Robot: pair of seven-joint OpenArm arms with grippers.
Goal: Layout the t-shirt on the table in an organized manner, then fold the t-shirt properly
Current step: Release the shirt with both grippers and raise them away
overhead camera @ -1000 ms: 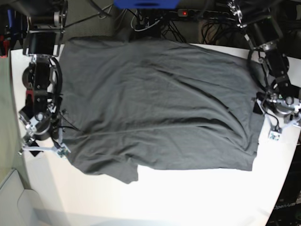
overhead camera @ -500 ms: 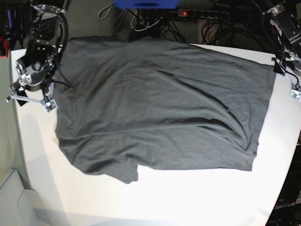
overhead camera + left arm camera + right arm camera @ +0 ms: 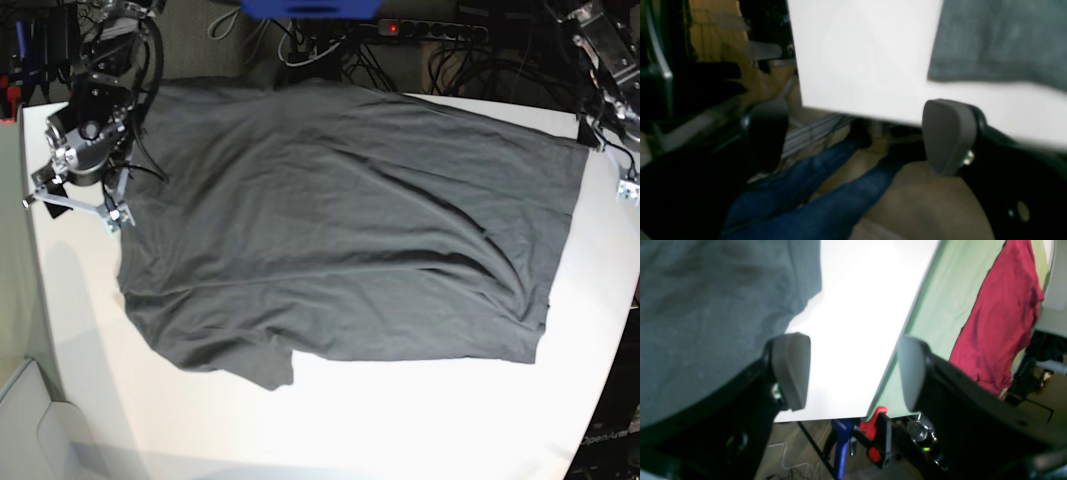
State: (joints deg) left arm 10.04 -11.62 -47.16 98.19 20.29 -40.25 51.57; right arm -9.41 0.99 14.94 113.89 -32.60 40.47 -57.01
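Note:
The dark grey t-shirt [image 3: 340,220] lies spread across the white table [image 3: 400,420], wrinkled, with one sleeve tip pointing at the near edge. My right gripper [image 3: 75,208] hovers at the shirt's left far side. In its wrist view the right gripper [image 3: 851,371] is open over bare table [image 3: 853,323], with one finger [image 3: 791,370] beside the t-shirt [image 3: 706,323] edge. My left gripper [image 3: 610,160] sits at the shirt's right far corner. In the left wrist view, the left gripper [image 3: 857,136] is open and holds nothing, past the table [image 3: 857,56] edge, with the t-shirt [image 3: 1000,40] apart from it.
Cables and a power strip [image 3: 430,30] run behind the table. A green cloth [image 3: 940,306] and a red cloth [image 3: 1000,316] lie beyond the table's side. Clamps [image 3: 857,436] sit under that edge. A person's legs in blue jeans [image 3: 826,186] are below the table.
Both arms moved from the shirt's near sides to its far corners, spreading the right far corner outward. Both grippers then opened wider, off the cloth.

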